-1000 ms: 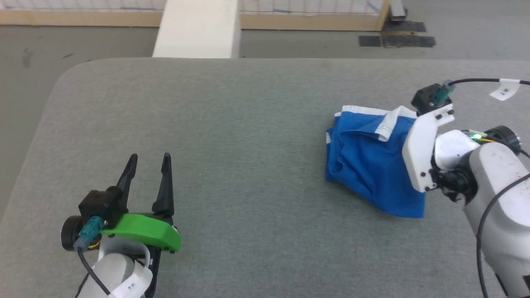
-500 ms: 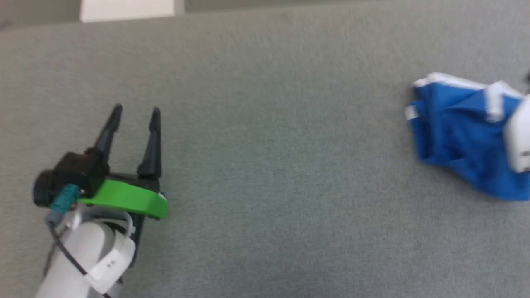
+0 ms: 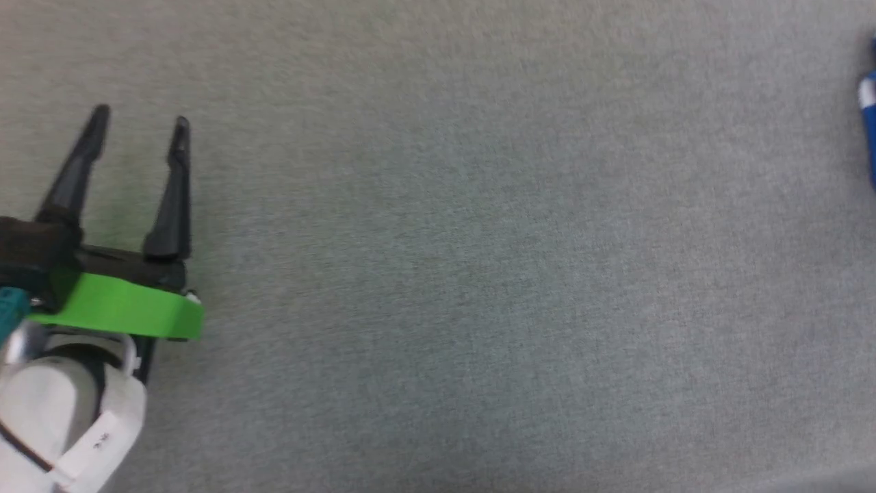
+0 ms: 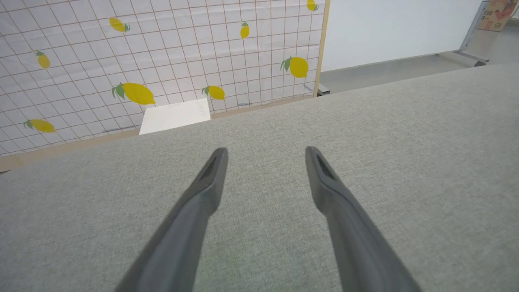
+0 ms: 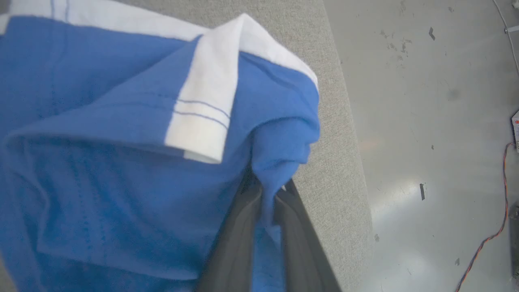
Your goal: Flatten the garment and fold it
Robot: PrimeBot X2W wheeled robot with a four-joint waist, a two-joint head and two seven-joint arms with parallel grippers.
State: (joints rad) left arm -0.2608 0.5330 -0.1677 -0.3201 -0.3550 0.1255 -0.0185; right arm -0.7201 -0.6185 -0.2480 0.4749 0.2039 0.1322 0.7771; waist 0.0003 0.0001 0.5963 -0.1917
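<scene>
Over by the edge of the table [image 5: 340, 134], my right gripper [image 5: 265, 188] is pinched shut on a bunched fold of the blue shorts [image 5: 121, 170], light floppy stuff probably better grabbed by the hem corners, left gripper [image 4: 265, 156] gaping empty.

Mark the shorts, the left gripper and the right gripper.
blue shorts [image 5: 101, 182]: right wrist view, on the blue panel below the white stripe.
left gripper [image 4: 266, 152]: left wrist view, midway between its open fingertips.
right gripper [image 5: 268, 194]: right wrist view, between its fingertips, shut on the shorts' fold.
</scene>
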